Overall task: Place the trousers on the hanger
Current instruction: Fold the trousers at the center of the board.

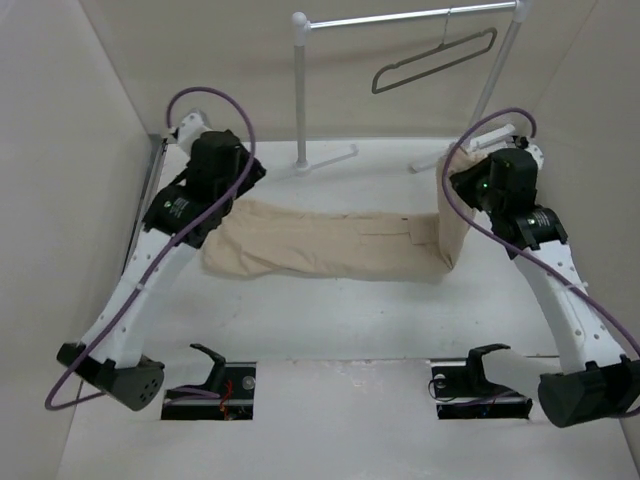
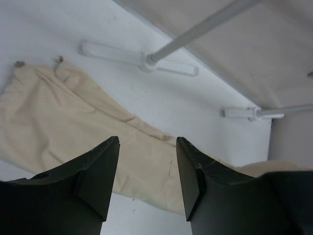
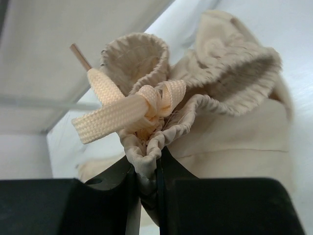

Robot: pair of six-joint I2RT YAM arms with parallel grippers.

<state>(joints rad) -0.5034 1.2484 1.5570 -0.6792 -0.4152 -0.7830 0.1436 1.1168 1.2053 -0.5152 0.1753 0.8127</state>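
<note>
The beige trousers point(image 1: 330, 245) lie lengthwise across the table, legs to the left. Their waist end is lifted at the right. My right gripper point(image 3: 145, 169) is shut on the gathered waistband of the trousers point(image 3: 230, 122), by the drawstring bow point(image 3: 122, 110); in the top view it sits near the raised cloth point(image 1: 470, 175). My left gripper point(image 2: 146, 171) is open and empty, hovering above the leg cloth point(image 2: 73, 122); in the top view it is over the left end point(image 1: 225, 170). The grey hanger point(image 1: 435, 62) hangs on the rack's rail at the back right.
The white garment rack point(image 1: 300, 90) stands at the back, its feet point(image 2: 139, 58) on the table behind the trousers. Beige walls close in left, right and back. Two arm bases point(image 1: 215, 372) sit at the near edge.
</note>
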